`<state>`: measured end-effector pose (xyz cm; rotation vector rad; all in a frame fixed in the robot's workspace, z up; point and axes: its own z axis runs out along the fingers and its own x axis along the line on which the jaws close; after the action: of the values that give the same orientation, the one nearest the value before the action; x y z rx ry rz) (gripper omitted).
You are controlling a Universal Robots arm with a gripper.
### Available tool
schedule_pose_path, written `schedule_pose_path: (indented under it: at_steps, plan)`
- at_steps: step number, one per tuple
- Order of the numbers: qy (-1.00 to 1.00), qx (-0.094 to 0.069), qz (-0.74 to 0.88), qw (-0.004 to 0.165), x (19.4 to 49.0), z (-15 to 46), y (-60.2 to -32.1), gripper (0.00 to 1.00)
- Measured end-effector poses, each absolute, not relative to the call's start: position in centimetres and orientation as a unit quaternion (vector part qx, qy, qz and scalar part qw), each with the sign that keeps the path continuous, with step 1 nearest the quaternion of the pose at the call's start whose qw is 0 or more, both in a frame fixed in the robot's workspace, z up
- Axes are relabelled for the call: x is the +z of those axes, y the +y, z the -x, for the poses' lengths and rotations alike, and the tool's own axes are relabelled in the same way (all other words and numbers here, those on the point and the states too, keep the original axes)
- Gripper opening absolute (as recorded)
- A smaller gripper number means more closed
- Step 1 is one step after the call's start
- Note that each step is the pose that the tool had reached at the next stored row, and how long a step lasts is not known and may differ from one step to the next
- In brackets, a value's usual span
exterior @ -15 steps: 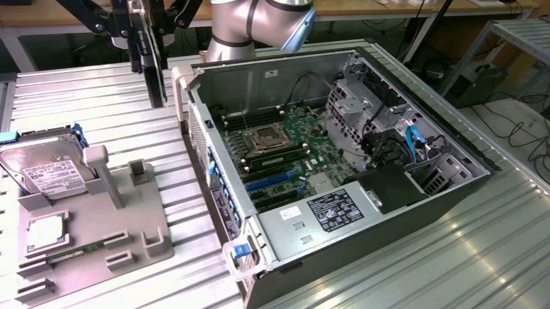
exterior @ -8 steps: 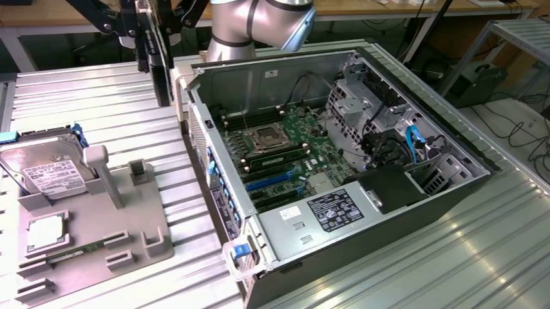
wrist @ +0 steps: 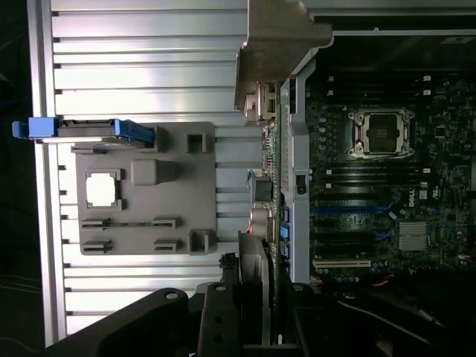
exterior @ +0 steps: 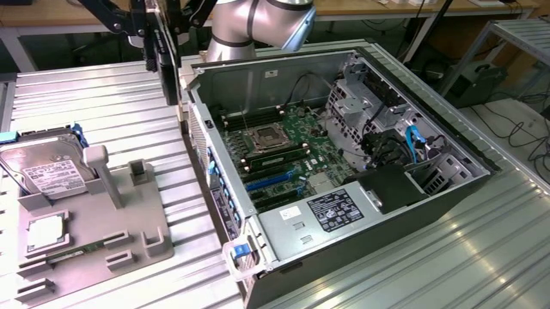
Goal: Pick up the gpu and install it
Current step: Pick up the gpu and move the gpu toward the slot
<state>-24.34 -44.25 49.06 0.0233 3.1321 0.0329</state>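
Fingers (wrist: 219, 320) clasping gpu (wrist: 262, 186), edge-on beside case (exterior: 257, 84)

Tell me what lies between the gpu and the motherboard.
The case's metal wall stands between the gpu and the motherboard; the wrist view shows it.

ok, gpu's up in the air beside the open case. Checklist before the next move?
1. Grip: ok. The tool is shut on the thin green gpu card with silver end bracket.
2. Card off the grey plastic holder tray: ok, it hangs in the air.
3. Card above the blue expansion slots on the green motherboard: not ok. It hangs at the wall of the open grey metal computer case, not over the board.
4. Slots unobstructed: ok, nothing seated in them as far as seen.
5. Connector edge facing the slots: cannot tell, the card is seen edge-on.
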Motion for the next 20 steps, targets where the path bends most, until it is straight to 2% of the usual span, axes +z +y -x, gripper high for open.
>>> schedule_pose_path:
  at_steps: [20]
  plan:
    - [1.0, 0.011, -0.007, 0.005, 49.0, 22.1, -44.2, 0.28]
